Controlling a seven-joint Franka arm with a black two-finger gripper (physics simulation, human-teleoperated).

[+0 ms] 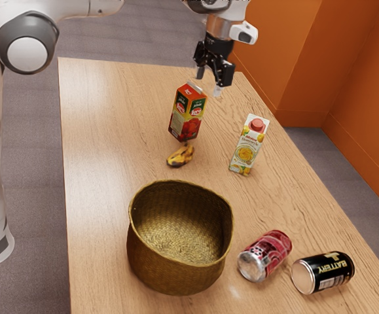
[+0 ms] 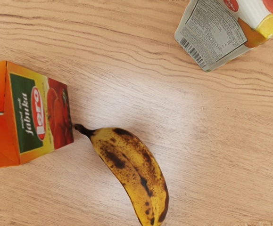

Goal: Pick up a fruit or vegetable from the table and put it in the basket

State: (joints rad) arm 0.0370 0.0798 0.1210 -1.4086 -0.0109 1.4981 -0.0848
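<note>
High over the table's far part, in the exterior view, hangs my gripper (image 1: 209,81), open, its two fingertips apart with nothing between them. The spotted yellow banana (image 1: 180,156) lies on the table below it and toward the basket, its stem close to the red juice carton. In the wrist view the banana (image 2: 132,172) shows its dark-flecked skin, with its far end cut off at the picture's edge. The woven basket (image 1: 144,261) stands upright on the table, with no object visible inside.
The red juice carton (image 1: 188,112) stands beside the banana, just below my hand. A white juice carton (image 1: 247,145) stands on the exterior view's right. A red can (image 1: 265,256) and a black can (image 1: 323,272) lie on their sides by the basket.
</note>
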